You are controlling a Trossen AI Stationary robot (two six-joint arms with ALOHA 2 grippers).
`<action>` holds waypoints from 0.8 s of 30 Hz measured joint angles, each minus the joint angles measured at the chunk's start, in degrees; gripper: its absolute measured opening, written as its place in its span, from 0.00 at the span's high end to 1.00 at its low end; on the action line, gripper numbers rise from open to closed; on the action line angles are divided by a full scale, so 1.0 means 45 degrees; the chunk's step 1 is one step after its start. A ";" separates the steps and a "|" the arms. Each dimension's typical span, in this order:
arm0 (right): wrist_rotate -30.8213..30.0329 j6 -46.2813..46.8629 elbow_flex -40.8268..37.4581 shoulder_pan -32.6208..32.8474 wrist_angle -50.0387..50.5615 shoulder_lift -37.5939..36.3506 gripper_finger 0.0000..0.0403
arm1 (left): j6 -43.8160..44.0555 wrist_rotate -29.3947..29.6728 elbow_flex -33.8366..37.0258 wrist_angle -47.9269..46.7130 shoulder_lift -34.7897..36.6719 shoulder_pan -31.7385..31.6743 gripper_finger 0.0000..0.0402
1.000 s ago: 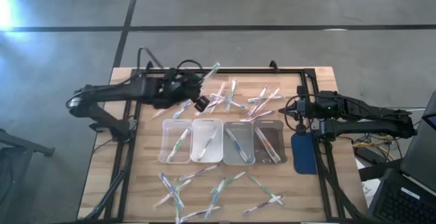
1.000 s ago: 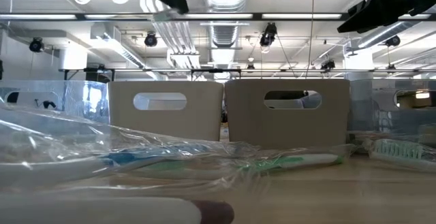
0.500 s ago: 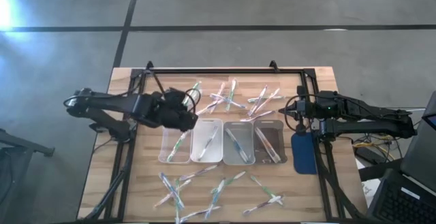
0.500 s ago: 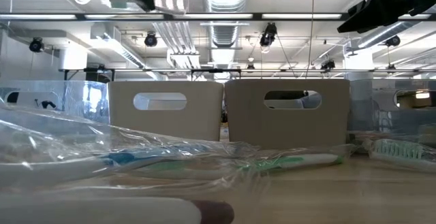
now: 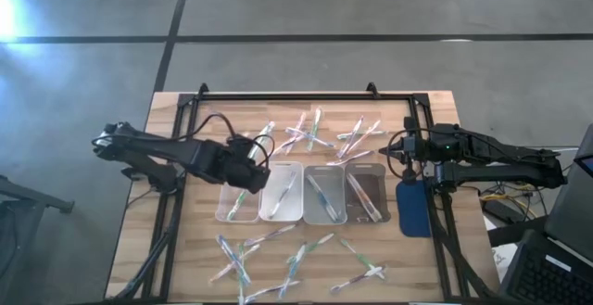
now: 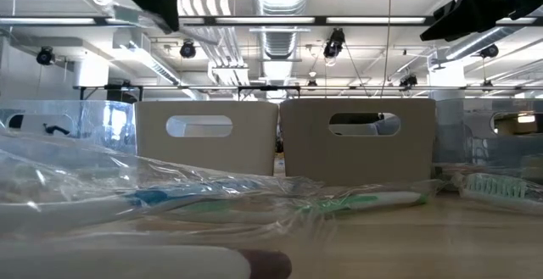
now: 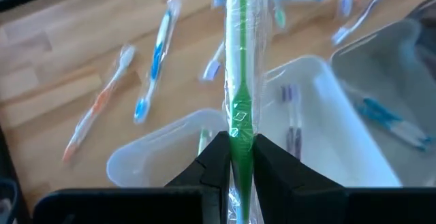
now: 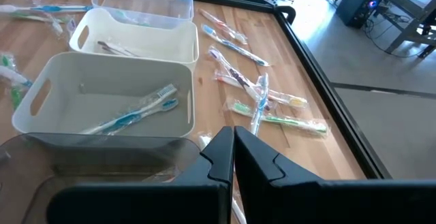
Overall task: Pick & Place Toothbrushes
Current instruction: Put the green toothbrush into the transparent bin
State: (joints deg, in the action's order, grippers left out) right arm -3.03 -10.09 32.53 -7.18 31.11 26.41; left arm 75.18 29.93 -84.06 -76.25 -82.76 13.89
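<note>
Left claw (image 7: 238,166): clamped on a green-handled toothbrush in clear wrapping (image 7: 240,81), which stands up between the two dark fingers (image 7: 216,157); in the high view the claw (image 5: 248,168) hangs over the far end of the leftmost tray.
Held toothbrush: above the leftmost clear rectangular plastic tray (image 7: 153,157), not touching it as far as the wrist view shows.
Trays: four side by side mid-bench (image 5: 280,169); each holds at least one wrapped toothbrush, among them a blue one (image 8: 136,116) in the grey tray (image 8: 68,71).
Loose toothbrushes: a scattered group (image 5: 320,133) on the wooden bench (image 5: 199,249) beyond the trays, another group (image 5: 296,259) on the near side.
Right claw (image 8: 234,157): fingers pressed together, holding nothing, parked at the right end of the tray row (image 5: 400,157).
</note>
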 joint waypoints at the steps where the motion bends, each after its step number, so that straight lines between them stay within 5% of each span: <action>1: 0.0000 0.0004 0.0000 0.0000 0.0000 0.0000 0.98 | 0.0086 -0.0125 0.0135 -0.0004 0.0000 0.0022 0.87; 24: 0.0003 0.0004 0.0000 0.0004 0.0000 0.0000 0.98 | 0.1465 -0.1196 0.3622 0.1395 0.0019 0.1437 0.87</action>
State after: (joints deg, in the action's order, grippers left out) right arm -3.02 -10.07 32.53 -7.16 31.11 26.41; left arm 81.78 24.55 -67.76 -69.97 -82.67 20.36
